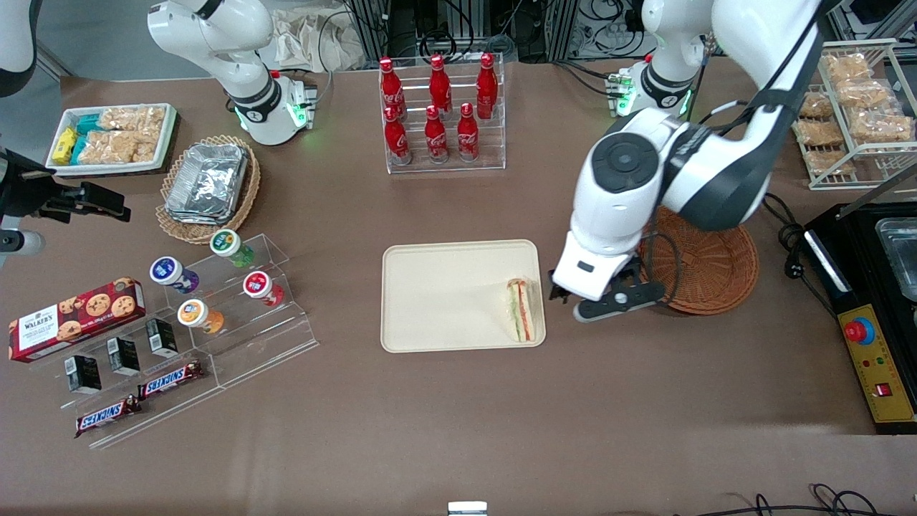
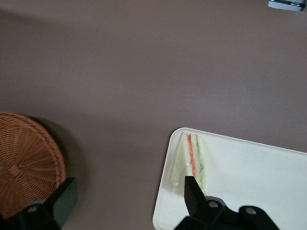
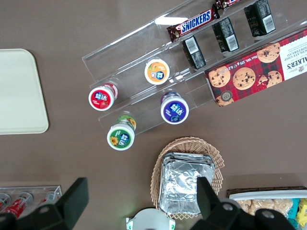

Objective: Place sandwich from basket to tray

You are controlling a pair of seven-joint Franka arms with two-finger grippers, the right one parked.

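Looking from the front, we find the gripper (image 1: pixel 573 299) hanging well above the table (image 1: pixel 458 416), between the tray (image 1: pixel 430 294) and the basket (image 1: pixel 716 269); its fingers are mostly hidden under the wrist housing here. The sandwich (image 1: pixel 521 309) lies in the tray, tight against the rim at the working arm's end. Its long axis runs toward the front camera, the filling stripes following that line, and it narrows to a point at the end nearest the camera. The rest of the tray is bare cream surface. The basket sits just beside the gripper, partly covered by the arm.

From the left wrist view, we note the jaws spread wide with nothing between them. One fingertip (image 2: pixel 192 189) overlaps the sandwich (image 2: pixel 189 163) in this view; whether it touches we cannot tell. The other sits at the edge of the basket (image 2: pixel 29 163). Brown table (image 2: pixel 144 72) shows between basket and tray (image 2: pixel 249 182).

From the right wrist view, we see one end of the tray (image 3: pixel 19 96), with open table between it and the snack rack.
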